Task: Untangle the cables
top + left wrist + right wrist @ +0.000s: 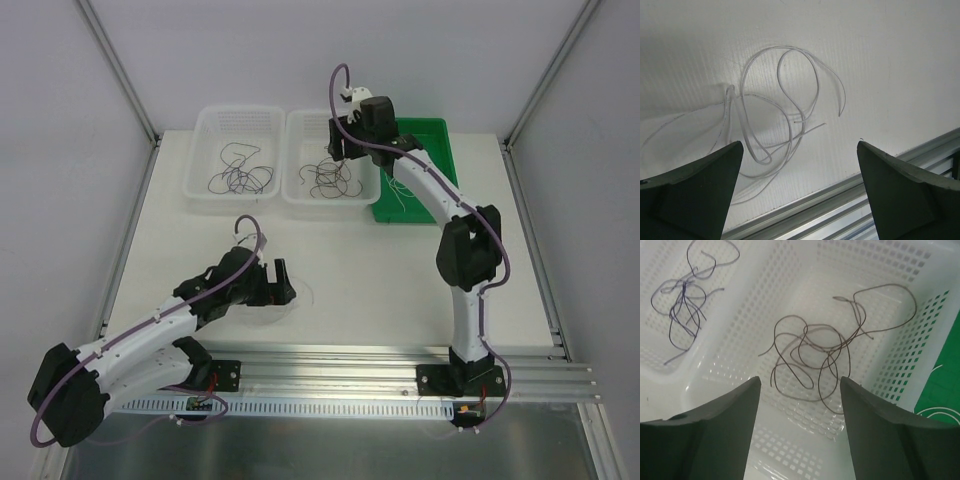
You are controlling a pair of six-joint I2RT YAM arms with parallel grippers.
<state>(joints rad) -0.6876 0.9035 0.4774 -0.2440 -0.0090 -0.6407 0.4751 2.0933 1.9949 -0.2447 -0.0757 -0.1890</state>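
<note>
White cables point(782, 112) lie in loose loops on the white table just ahead of my open, empty left gripper point(799, 150); from above they show faintly by that gripper point(283, 283). Brownish cables point(827, 352) lie curled in the right white basket point(295, 170), under my open, empty right gripper point(800, 382), which hovers over it point(340, 150). Dark purplish-grey cables point(685, 300) lie in the left white basket point(203, 165), also seen from above point(240, 177).
A green tray point(435, 140) stands right of the baskets, holding thin white cable strands point(940, 412). An aluminium rail point(340, 375) runs along the table's near edge, close behind the left gripper point(840, 200). Grey walls and frame posts enclose the table.
</note>
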